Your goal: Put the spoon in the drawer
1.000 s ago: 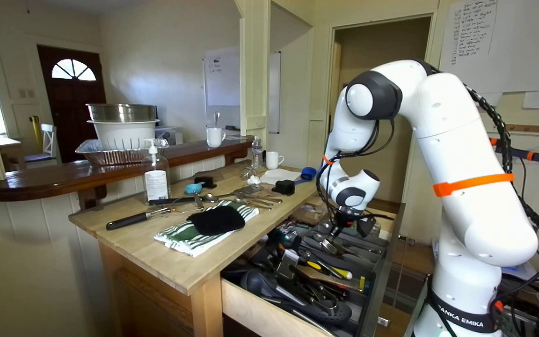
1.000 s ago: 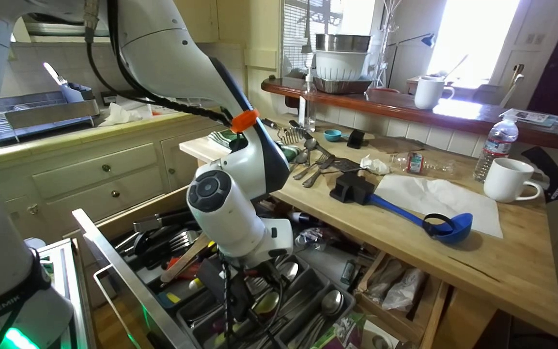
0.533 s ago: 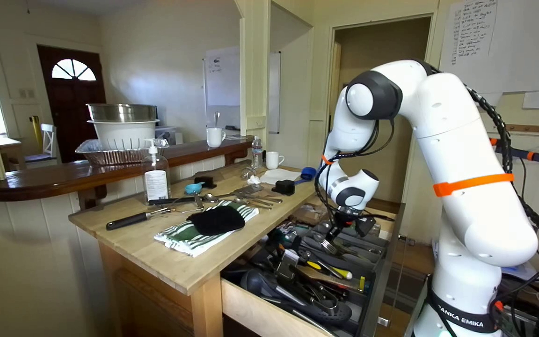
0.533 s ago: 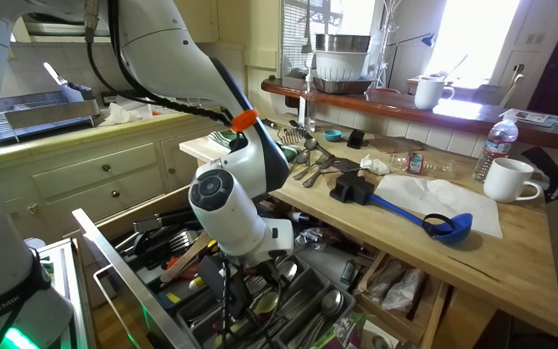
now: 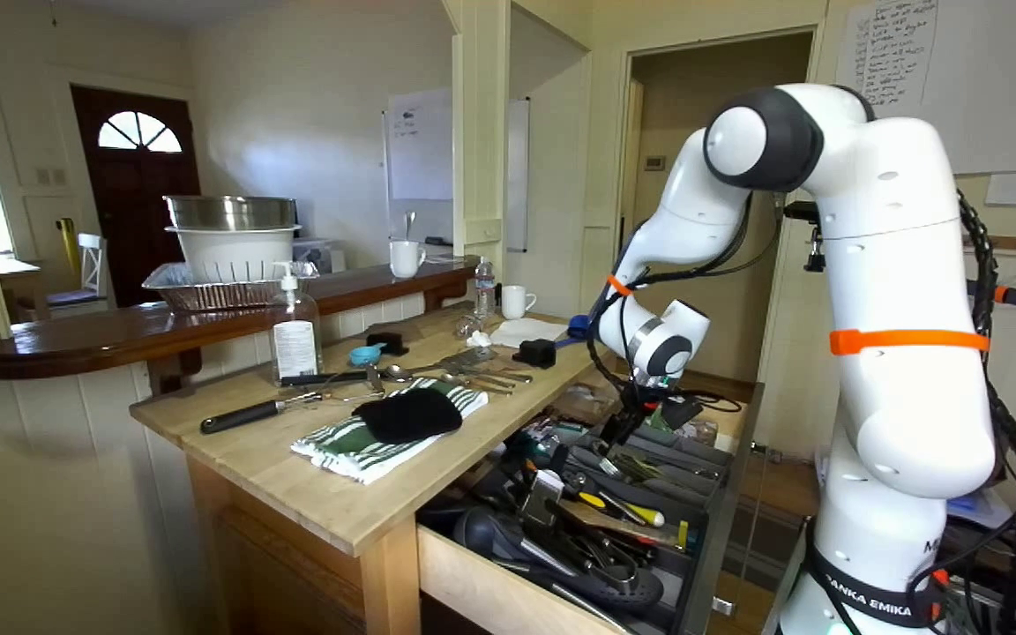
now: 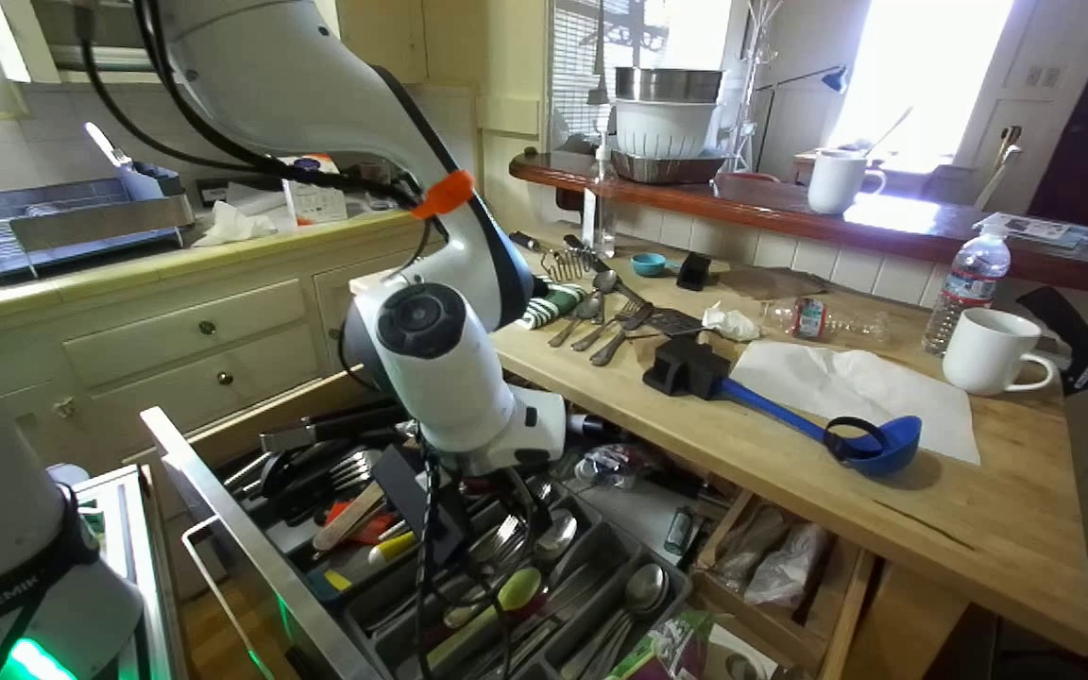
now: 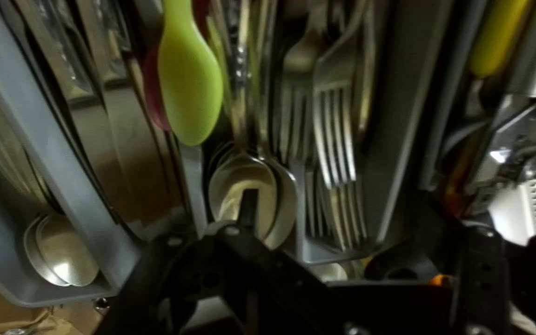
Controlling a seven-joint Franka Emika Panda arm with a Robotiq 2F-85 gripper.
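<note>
The drawer [image 5: 508, 578] is pulled out, with a grey divided tray full of cutlery inside. In the wrist view my gripper [image 7: 342, 209] is low over that tray, its dark fingers standing wide apart, nothing seen held between them. One of its fingers [image 7: 249, 204] overlaps a nest of metal spoons [image 7: 268, 186]. Beside them lie a lime-green spoon [image 7: 189, 88] and, in a side compartment, more spoons [image 7: 63, 251]. Which of these is the task's spoon I cannot tell. Forks [image 7: 335, 116] lie between the fingers in the picture. The wrist hides the fingertips in an exterior view.
The wooden counter [image 6: 1026, 529] overhangs the drawer's back, its edge close to my wrist. On it lie loose cutlery, a blue ladle [image 6: 884, 453], black blocks [image 6: 690, 366], a white mug [image 6: 988, 349] and a folded striped towel [image 5: 332, 450]. Black-handled tools and a spatula crowd the drawer's nearer half.
The arm was almost still, then drew upward and shifted: in one picture the gripper hardly moved, in another the wrist moved up and left. The drawer stayed put.
</note>
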